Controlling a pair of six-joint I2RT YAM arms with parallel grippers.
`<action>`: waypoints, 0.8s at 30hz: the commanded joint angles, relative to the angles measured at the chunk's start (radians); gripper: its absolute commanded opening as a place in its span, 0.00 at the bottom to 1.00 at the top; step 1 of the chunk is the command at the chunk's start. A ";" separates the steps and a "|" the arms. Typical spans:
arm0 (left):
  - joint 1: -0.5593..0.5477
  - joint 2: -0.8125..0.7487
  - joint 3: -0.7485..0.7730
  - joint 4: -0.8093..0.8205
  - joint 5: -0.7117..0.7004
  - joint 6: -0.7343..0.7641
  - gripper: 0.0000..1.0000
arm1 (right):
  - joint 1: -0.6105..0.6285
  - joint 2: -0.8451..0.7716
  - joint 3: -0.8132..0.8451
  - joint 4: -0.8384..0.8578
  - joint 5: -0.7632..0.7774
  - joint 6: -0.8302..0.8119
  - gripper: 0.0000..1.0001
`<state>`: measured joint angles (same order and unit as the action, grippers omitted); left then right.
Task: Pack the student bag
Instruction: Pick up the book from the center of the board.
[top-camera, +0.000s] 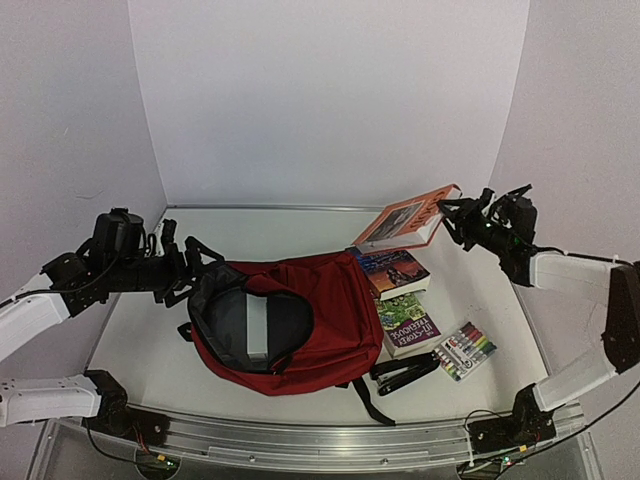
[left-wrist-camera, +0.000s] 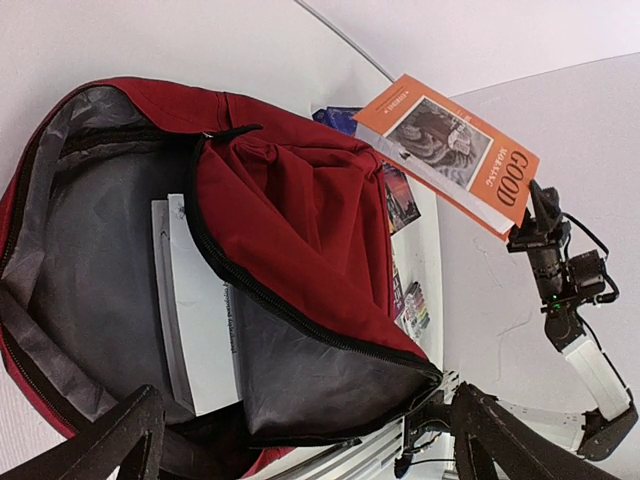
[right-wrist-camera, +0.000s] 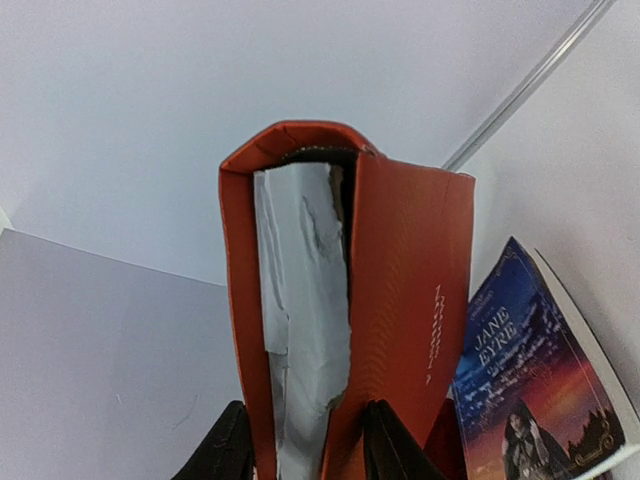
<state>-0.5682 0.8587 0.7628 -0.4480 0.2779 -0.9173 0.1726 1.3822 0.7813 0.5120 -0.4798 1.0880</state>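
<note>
The right gripper (top-camera: 452, 212) clenches the orange book (top-camera: 408, 219) only at one edge — it may slip before reaching the student bag (top-camera: 285, 320) lying open-mouthed mid-tabletop — while the left gripper (top-camera: 190, 262) waits released beside that mouth.

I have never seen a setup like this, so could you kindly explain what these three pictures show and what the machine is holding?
Two robot arms stand at a table's near edge. One picture comes from a camera above and behind them; the other two from cameras on each wrist. The right gripper holds an orange book lifted off the table; its own camera sees the book end-on between its fingers. The left gripper is open at the mouth of the red student bag, which lies unzipped with a white book already inside. Beside the bag lie two more books, a pack of markers and a black stapler.
</note>
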 joint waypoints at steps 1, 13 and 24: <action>0.006 -0.058 -0.030 -0.046 -0.022 -0.012 1.00 | 0.002 -0.215 -0.118 -0.212 0.043 -0.086 0.38; 0.007 -0.137 -0.070 -0.084 -0.032 -0.032 1.00 | 0.002 -0.343 -0.415 -0.213 0.055 -0.047 0.44; 0.007 -0.153 -0.077 -0.095 -0.042 -0.041 1.00 | 0.001 -0.173 -0.461 0.031 0.085 -0.006 0.53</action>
<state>-0.5674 0.7218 0.6891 -0.5416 0.2569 -0.9476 0.1726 1.1552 0.3469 0.3653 -0.4197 1.0541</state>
